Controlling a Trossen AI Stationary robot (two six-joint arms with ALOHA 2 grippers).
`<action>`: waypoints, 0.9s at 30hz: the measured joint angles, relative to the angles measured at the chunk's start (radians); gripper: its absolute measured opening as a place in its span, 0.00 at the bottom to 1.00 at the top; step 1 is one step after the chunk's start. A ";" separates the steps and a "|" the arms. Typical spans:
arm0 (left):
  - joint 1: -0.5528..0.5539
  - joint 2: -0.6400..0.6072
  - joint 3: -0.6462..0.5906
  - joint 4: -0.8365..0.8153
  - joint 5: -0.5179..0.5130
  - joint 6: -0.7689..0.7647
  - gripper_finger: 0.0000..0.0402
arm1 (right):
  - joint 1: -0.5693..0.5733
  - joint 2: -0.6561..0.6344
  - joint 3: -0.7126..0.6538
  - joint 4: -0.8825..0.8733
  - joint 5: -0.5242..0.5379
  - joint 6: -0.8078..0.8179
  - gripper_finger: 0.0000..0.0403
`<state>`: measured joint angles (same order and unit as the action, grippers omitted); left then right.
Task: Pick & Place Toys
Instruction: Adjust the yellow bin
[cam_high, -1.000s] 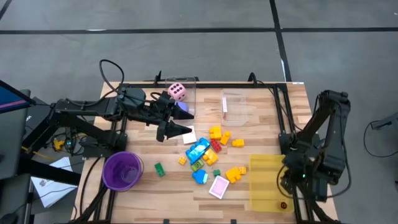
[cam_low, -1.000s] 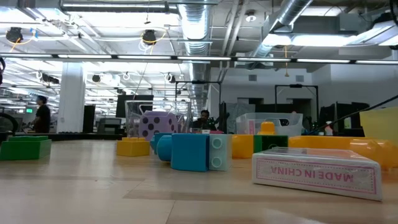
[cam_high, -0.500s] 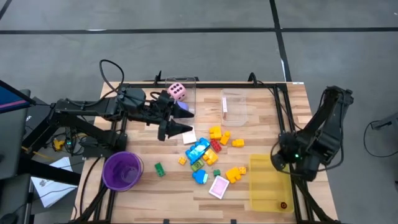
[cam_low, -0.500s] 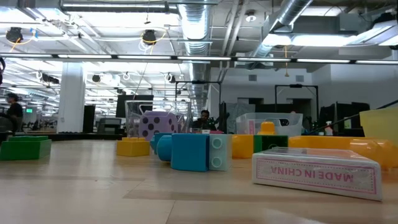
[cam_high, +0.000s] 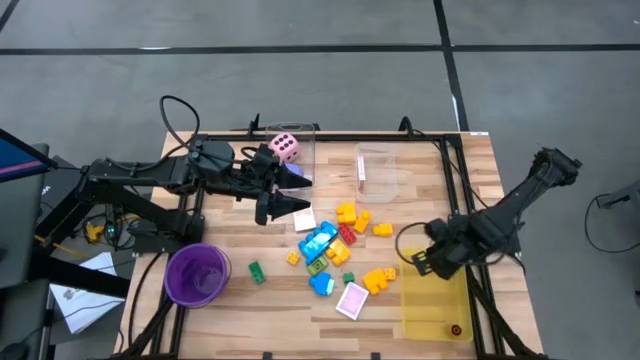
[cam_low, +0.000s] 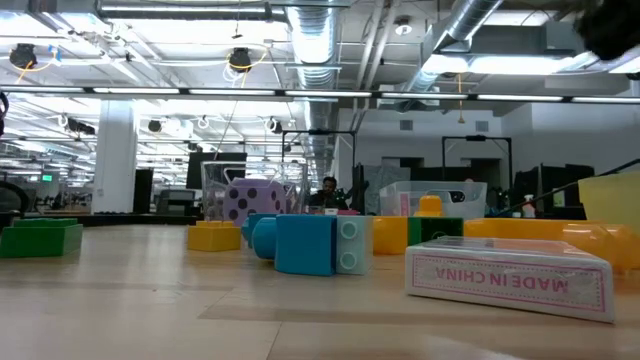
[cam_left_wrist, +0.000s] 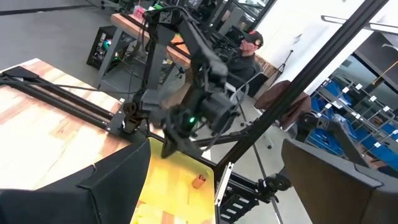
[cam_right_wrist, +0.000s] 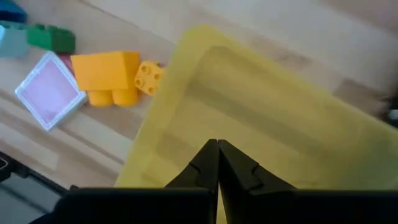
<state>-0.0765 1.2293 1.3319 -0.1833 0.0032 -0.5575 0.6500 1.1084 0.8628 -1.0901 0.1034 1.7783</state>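
The toys lie in a loose pile at mid table: yellow, orange, blue, green and red blocks, with a pink-white card at the near side. A lone green block lies toward the left. A pink dotted die sits in a clear box at the far edge. One small orange piece lies in the yellow tray. My right gripper hangs shut and empty over the tray's far left corner, pointing steeply down. My left gripper is held open and level above the table, left of the pile.
A purple cup stands at the near left. A second clear box stands at the far middle. In the right wrist view an orange block and the card lie just beside the tray. A person sits beyond the table.
My right arm has swung from the table's right edge toward the left and slightly down, and now reaches over the yellow tray's far left corner. The left arm and all toys have stayed where they were.
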 joint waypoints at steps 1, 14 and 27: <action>0.000 0.000 0.000 0.000 0.000 0.000 0.90 | -0.021 0.006 -0.019 0.034 -0.012 -0.018 0.00; 0.000 0.000 0.000 0.006 0.000 -0.008 0.90 | -0.266 0.207 -0.083 0.194 -0.132 -0.325 0.00; -0.001 0.000 0.000 0.007 0.000 -0.026 0.90 | -0.283 0.303 -0.083 0.294 -0.156 -0.383 0.00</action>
<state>-0.0776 1.2293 1.3315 -0.1764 0.0032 -0.5838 0.3667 1.4113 0.7795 -0.7956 -0.0523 1.3952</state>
